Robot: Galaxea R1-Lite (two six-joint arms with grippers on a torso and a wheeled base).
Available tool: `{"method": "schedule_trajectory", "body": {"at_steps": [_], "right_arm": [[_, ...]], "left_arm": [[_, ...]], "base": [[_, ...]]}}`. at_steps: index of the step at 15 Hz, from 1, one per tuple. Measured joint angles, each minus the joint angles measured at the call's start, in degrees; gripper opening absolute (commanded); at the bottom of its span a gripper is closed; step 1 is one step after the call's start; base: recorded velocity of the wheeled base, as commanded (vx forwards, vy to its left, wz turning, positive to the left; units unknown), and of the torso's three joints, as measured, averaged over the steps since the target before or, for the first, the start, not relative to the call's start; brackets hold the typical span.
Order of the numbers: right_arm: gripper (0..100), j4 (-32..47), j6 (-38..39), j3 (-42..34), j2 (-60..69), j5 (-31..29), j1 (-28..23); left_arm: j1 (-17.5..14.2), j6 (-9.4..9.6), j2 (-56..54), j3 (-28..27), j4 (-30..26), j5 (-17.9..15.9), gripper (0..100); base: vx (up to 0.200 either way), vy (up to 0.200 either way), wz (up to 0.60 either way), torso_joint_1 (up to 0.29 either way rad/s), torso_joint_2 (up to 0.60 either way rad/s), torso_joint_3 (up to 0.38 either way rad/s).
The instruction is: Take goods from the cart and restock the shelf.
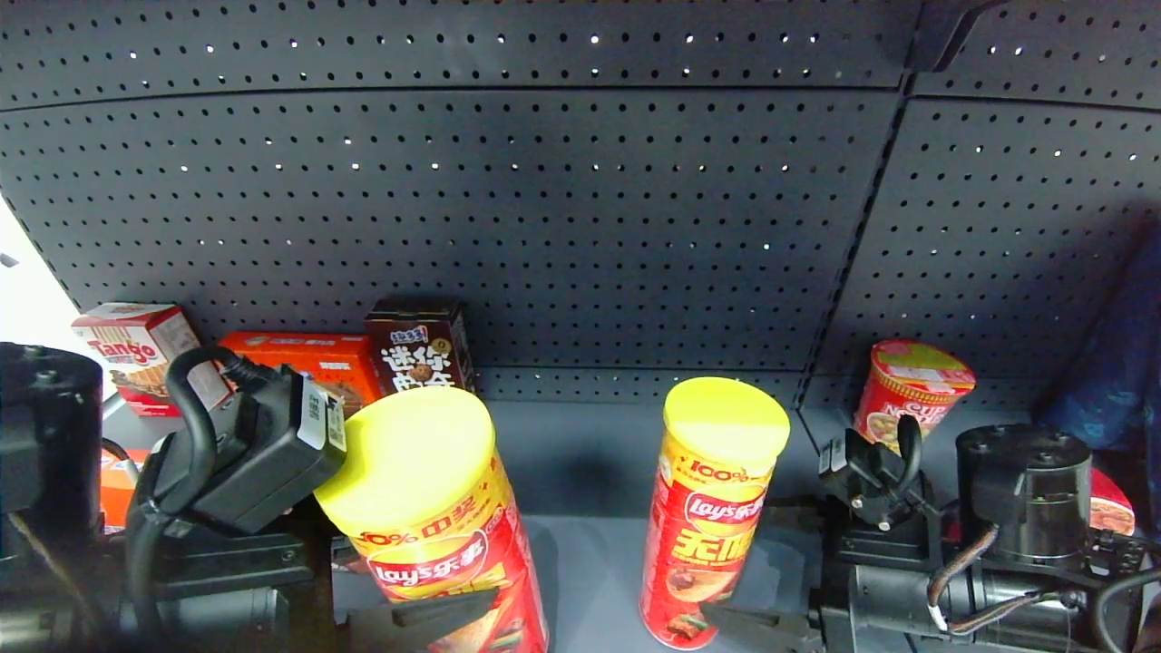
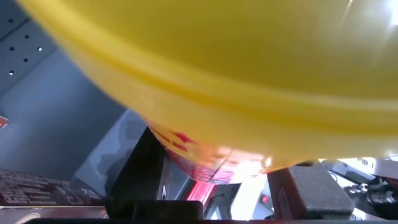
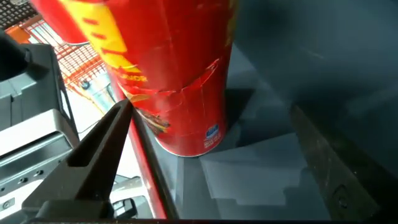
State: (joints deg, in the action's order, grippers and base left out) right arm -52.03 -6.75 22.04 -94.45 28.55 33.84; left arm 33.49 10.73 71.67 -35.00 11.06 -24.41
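Two chip cans with red bodies and yellow lids are in the head view. The left can (image 1: 426,508) is tilted and raised over the shelf's front edge, with my left gripper (image 1: 444,626) shut on its lower body. In the left wrist view its yellow lid (image 2: 249,56) looms above the gripper (image 2: 217,190), whose fingers (image 2: 143,174) flank the red body. The right can (image 1: 712,517) stands upright on the grey shelf board (image 1: 580,453). My right gripper (image 1: 744,624) is open at its base. In the right wrist view that can (image 3: 180,81) stands between the spread fingers (image 3: 93,162), nearer to one of them.
At the shelf's back left stand a wafer box (image 1: 136,349), an orange box (image 1: 308,358) and a dark brown box (image 1: 422,349). A cup of noodles (image 1: 907,385) sits at the back right, past an upright divider (image 1: 834,299). Pegboard closes the back. Part of an orange cart (image 3: 74,68) lies below the shelf edge.
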Motion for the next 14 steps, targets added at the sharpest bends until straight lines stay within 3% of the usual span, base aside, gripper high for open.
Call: {"method": "schedule_trajectory", "body": {"at_steps": [7, 14], "right_arm": [[100, -0.30, -0.09, -1.15, 0.93, 0.16, 0.28], [100, 2.50, 0.18, 0.59, 10.75, -1.73, -1.13]], "left_arm": [[-0.11, -0.02, 0.00, 0.30, -0.02, 0.16, 0], [-0.02, 0.24, 2.12, -3.36, 0.35, 1.37, 0]], "base": [[0.000, 0.000, 0.00, 0.000, 0.00, 0.000], [0.000, 0.000, 0.00, 0.000, 0.00, 0.000]]}}
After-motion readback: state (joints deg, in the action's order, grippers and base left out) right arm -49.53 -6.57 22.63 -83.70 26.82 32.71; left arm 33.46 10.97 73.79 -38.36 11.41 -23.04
